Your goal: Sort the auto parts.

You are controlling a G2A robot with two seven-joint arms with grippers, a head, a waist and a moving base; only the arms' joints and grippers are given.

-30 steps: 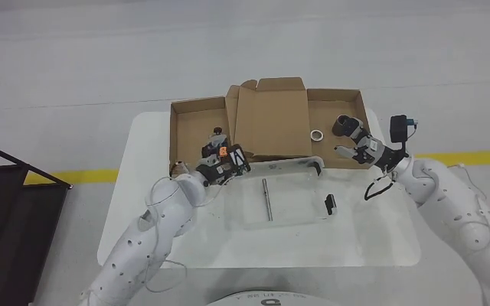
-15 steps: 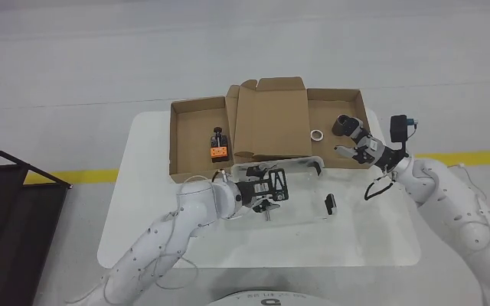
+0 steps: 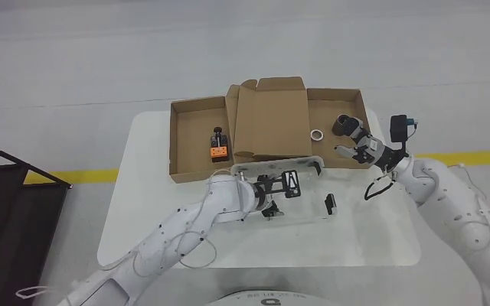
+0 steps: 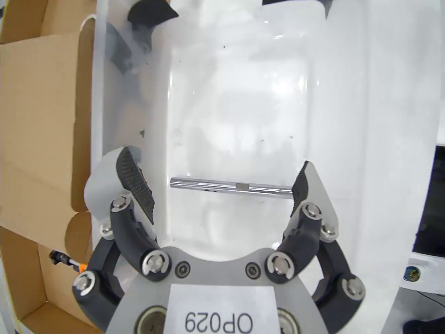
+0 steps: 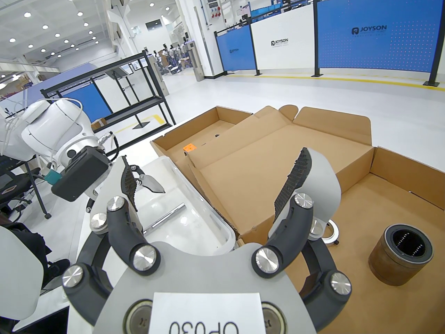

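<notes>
Steel, slim and bright, the rod (image 4: 231, 188) is lying flat on the floor of the clear tray (image 4: 100, 105), apart from the tray's walls. The left gripper (image 4: 216, 166) is hanging just above the tray floor, right over the rod, with its fingers spread wide and nothing between them. The rod's long axis is running from one fingertip toward the other (one end is lying right at a pad), so the jaws look lined up with the rod instead of straddling it. The wrist is probably going to need turning until the pads face the rod's sides; otherwise they risk pushing on its ends.

A small black piece (image 3: 330, 203) is sitting on the tray's end wall. Beyond the tray's far rim the cardboard box (image 5: 285, 161) is standing open. The right gripper (image 5: 215, 161) is hovering over the box, jaws apart and empty, above a brown bushing (image 5: 399, 259) and a metal ring (image 5: 330, 232). The left arm is much the nearer to the rod.
</notes>
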